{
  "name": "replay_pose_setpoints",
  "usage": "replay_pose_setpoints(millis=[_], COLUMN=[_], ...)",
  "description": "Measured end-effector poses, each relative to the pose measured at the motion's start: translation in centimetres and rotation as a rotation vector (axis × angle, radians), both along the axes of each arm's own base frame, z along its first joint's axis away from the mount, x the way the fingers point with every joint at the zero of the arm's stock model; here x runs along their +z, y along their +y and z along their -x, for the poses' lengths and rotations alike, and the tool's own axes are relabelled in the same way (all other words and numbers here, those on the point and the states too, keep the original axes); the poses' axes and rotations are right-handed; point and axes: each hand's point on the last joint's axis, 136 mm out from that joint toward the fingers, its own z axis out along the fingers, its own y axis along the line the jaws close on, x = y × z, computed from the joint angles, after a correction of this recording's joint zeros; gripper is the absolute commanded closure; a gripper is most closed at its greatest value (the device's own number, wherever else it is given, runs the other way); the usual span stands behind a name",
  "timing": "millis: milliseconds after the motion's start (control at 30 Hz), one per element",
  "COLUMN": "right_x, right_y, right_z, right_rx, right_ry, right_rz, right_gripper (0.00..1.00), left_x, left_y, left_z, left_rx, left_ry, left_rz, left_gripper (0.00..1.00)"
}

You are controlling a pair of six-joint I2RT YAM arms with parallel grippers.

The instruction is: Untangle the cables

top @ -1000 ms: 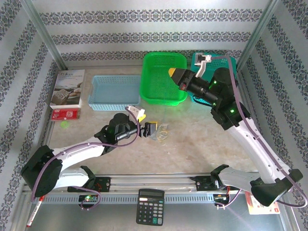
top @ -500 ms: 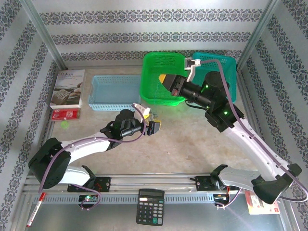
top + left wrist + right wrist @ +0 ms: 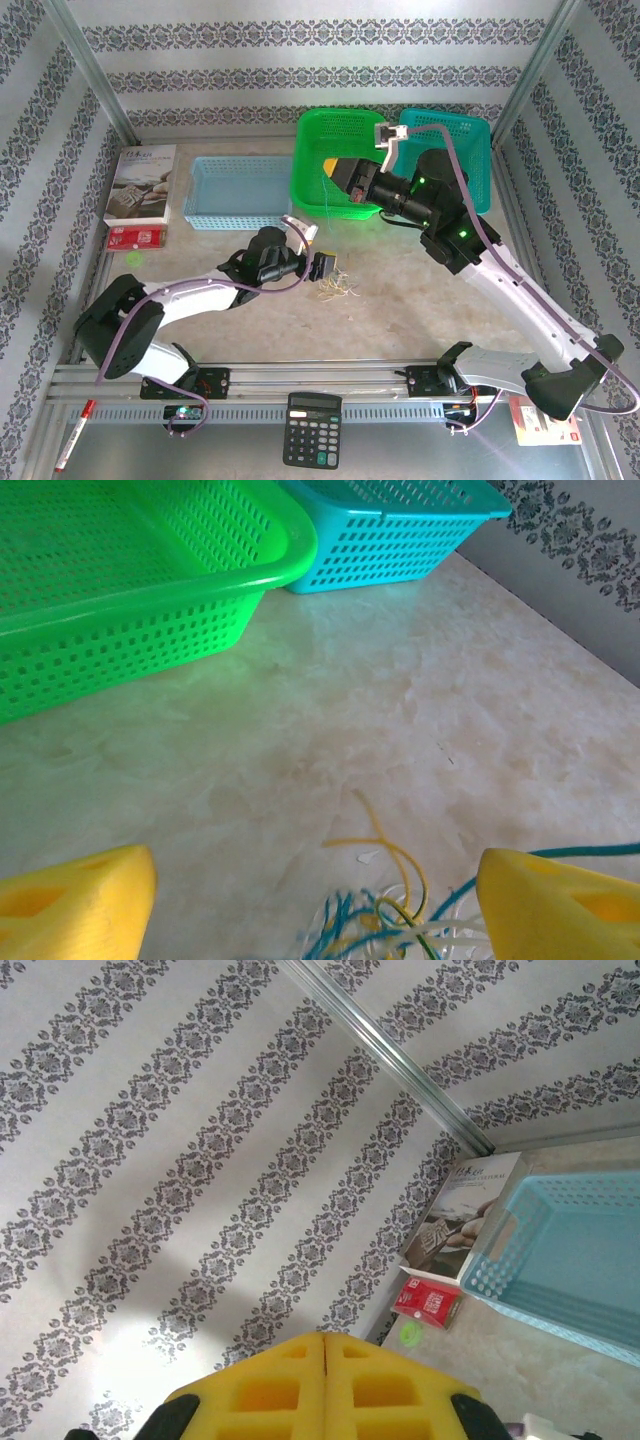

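Note:
The cables (image 3: 336, 290) are a small tangle of thin white, yellow and blue wires lying on the table. My left gripper (image 3: 326, 266) hovers just behind them, open. In the left wrist view the cables (image 3: 400, 912) lie at the bottom edge between the wide-apart yellow fingers (image 3: 80, 900), nearer the right one, and one yellow loop reaches forward; my left gripper (image 3: 315, 868) holds nothing. My right gripper (image 3: 338, 172) is raised over the green basket, pointing left. In the right wrist view my right gripper (image 3: 325, 1355) has its yellow pads pressed together, with nothing visible between them.
A green basket (image 3: 340, 135) and a teal basket (image 3: 470, 130) stand at the back, with a light blue basket (image 3: 240, 190) left of them. A book (image 3: 142, 180) and a red box (image 3: 137, 237) lie far left. A calculator (image 3: 313, 430) sits at the near edge.
The left arm has moved slightly right, and the cables now lie spread on the table just in front of its gripper. The right gripper has swung left over the green basket.

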Motion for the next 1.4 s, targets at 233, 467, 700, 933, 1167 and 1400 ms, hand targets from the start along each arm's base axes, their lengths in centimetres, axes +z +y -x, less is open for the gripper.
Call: replay_pose_setpoints(millis=[233,467,700,933,1167,1400], right_x=[-0.1,-0.3,-0.3,-0.7,-1.1,2.2], right_y=[0.3,0.5,0.5,0.9,2.0,2.1], right_z=[0.2,0.1,0.0,0.0,0.2,-0.2], right_rx=[0.011,0.011,0.010,0.020,0.044,0.058], right_ry=[0.002,0.004,0.001,0.010,0.020,-0.026], right_rz=[0.002,0.007,0.009,0.016,0.024,-0.012], right_gripper=[1.00,1.00,1.00,1.00,1.00,1.00], left_x=[-1.0,-1.4,-0.8,0.3,-1.2,-4.2], left_y=[-0.8,-0.6,0.6,0.8,0.4,0.3], left_z=[0.1,0.5,1.7,1.6,0.7,0.7], left_rx=[-0.034,-0.030,-0.023,-0.011,-0.001,0.001], left_ry=[0.027,0.036,0.019,-0.007,0.010,0.058], left_rz=[0.018,0.033,0.044,0.058,0.024,-0.014], left_gripper=[0.19,0.19,0.18,0.18,0.41,0.70])
